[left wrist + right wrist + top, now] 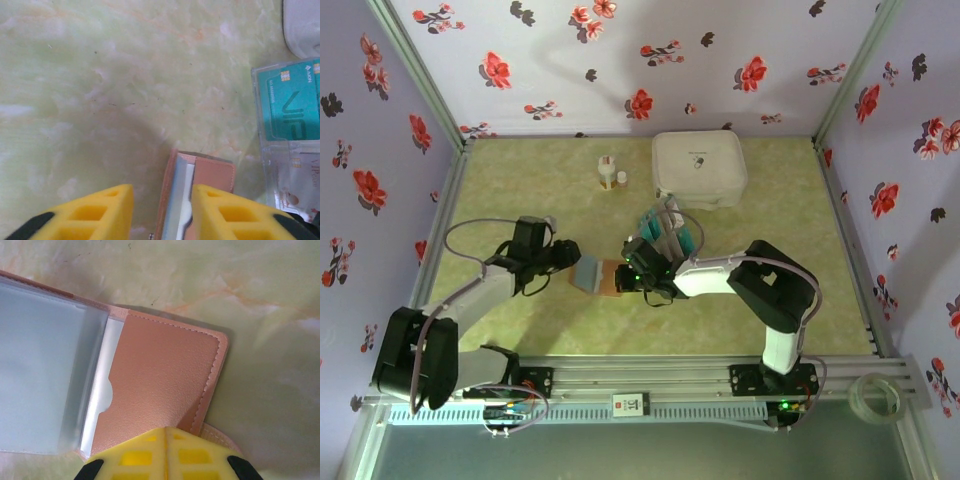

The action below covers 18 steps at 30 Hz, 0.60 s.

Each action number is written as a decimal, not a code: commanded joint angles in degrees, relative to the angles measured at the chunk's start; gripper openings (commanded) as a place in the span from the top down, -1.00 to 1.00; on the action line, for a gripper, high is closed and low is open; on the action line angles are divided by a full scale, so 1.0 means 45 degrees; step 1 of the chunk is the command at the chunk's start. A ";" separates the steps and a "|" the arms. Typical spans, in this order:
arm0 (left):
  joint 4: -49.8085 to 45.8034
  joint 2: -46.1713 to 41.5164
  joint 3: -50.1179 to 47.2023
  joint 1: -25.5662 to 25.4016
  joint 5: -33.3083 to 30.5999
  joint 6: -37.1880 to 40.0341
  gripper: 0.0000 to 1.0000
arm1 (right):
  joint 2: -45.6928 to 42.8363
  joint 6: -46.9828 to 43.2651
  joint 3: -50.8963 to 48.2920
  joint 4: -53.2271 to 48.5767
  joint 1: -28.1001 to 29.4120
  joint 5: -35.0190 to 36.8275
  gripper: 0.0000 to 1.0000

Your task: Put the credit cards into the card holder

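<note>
The tan card holder (598, 276) lies open mid-table, its grey-blue sleeves raised. In the left wrist view the holder (215, 172) has its upright cover and clear sleeves between my left gripper's (162, 202) yellow fingers. The right finger touches the sleeves and the left one stands a gap away, so the gripper is open. My right gripper (166, 432) is shut, tips together on the near edge of the holder's tan pocket panel (160, 370); whether leather is pinched is unclear. The credit cards (670, 235) sit stacked just beyond, a teal one (290, 110) above a white-grey one (295, 185).
A big white square box (700, 168) stands at the back, right of centre, its corner (302, 25) close to the cards. Two small bottles (610, 172) stand left of it. A clear tape roll (875, 395) rests on the front rail at right.
</note>
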 commanded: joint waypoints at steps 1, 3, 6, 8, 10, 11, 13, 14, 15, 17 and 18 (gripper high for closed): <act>0.0535 0.0112 -0.0021 0.0218 0.0549 0.0032 0.37 | 0.0399 -0.0167 -0.0347 0.0109 -0.0146 -0.0017 0.88; 0.0698 0.0079 -0.0190 0.0262 0.0591 -0.0071 0.45 | 0.0443 -0.0149 -0.0430 0.0210 -0.0166 -0.0037 0.88; 0.0917 0.0050 -0.0364 0.0330 0.0644 -0.0214 0.47 | 0.0516 -0.0138 -0.0503 0.0293 -0.0205 -0.0075 0.88; 0.0963 0.0119 -0.0408 0.0321 0.0688 -0.0204 0.48 | 0.0544 -0.0149 -0.0528 0.0328 -0.0218 -0.0106 0.88; 0.0963 0.0150 -0.0417 0.0338 0.0713 -0.0217 0.48 | 0.0582 -0.0149 -0.0547 0.0343 -0.0257 -0.0135 0.88; 0.0963 0.0185 -0.0434 0.0339 0.0697 -0.0213 0.49 | 0.0589 -0.0144 -0.0547 0.0367 -0.0276 -0.0154 0.89; 0.0983 0.0236 -0.0463 0.0341 0.0687 -0.0188 0.49 | 0.0597 -0.0152 -0.0566 0.0367 -0.0303 -0.0168 0.89; 0.0982 0.0275 -0.0479 0.0339 0.0690 -0.0175 0.49 | 0.0621 -0.0169 -0.0567 0.0389 -0.0321 -0.0174 0.89; 0.1012 0.0301 -0.0530 0.0360 0.0697 -0.0173 0.49 | 0.0631 -0.0169 -0.0557 0.0387 -0.0312 -0.0174 0.89; 0.1075 0.0343 -0.0566 0.0364 0.0701 -0.0194 0.54 | 0.0639 -0.0169 -0.0562 0.0406 -0.0343 -0.0193 0.89; 0.1099 0.0346 -0.0580 0.0367 0.0705 -0.0203 0.60 | 0.0635 -0.0181 -0.0567 0.0406 -0.0343 -0.0192 0.90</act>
